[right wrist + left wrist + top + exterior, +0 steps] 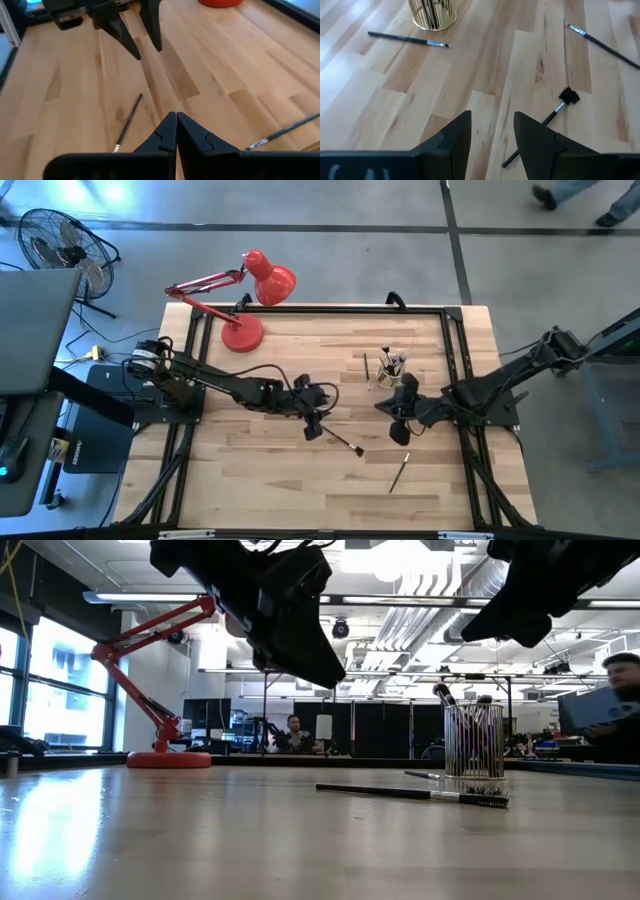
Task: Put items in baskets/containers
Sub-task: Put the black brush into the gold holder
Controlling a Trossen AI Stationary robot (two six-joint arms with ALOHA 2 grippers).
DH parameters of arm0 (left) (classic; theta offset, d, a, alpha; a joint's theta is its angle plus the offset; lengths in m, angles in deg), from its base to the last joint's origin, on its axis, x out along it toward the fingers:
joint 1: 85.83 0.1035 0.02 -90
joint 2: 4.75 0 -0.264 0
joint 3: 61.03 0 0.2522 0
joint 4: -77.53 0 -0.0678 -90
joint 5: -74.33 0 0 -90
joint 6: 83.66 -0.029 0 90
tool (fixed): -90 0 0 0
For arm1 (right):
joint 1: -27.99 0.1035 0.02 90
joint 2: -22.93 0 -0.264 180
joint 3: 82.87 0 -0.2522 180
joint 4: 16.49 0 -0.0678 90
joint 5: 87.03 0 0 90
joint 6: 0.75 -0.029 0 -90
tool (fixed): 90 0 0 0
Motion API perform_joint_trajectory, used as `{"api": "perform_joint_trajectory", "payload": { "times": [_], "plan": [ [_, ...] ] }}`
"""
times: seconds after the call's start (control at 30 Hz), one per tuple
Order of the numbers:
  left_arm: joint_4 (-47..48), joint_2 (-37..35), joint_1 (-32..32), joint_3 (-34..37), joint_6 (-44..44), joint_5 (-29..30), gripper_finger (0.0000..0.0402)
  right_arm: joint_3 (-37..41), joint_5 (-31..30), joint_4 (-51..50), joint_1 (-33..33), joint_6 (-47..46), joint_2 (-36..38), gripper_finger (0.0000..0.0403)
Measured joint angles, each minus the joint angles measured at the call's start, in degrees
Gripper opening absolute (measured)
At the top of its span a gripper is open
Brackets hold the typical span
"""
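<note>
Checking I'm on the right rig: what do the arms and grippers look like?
Both arms are dark, slim and jointed. The left arm carries a looping black cable. Each gripper, left and right, has two matte black wedge fingers tapering to points. Faint light markings show on the left gripper's body.

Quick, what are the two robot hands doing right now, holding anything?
Left hand: open, holding nothing, above the black-tipped brush.
Right hand: closed, empty, near the metal cup.
</note>
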Motion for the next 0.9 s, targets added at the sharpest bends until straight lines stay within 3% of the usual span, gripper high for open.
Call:
{"api": "perform_joint_trajectory", "payload": {
  "times": [0.23,0.43,0.6,0.77,0.9],
  "plan": [
    [-0.68,0.0,-1.21,0.0,-3.5,-1.49,0.0147,0.0,-0.27,0.05,-0.26,-5.06,-2.99,0.0001],
    [-2.24,0.0,-7.33,0.0,-6.13,7.12,0.0147,0.0,4.14,3.22,-1.05,-3.65,-7.29,0.0001],
    [-0.12,0.0,-11.11,0.0,-5.68,8.76,0.0147,-0.71,6.57,7.14,1.33,-3.05,-11.11,0.0001],
    [4.0,0.0,-13.03,0.02,-5.4,8.33,0.0147,-9.0,3.0,1.09,7.67,-5.84,-17.55,0.0],
    [1.18,0.0,-12.63,2.26,-6.44,5.67,0.0146,-18.47,2.11,-10.08,10.53,-12.76,-24.61,0.0]
  ]
}}
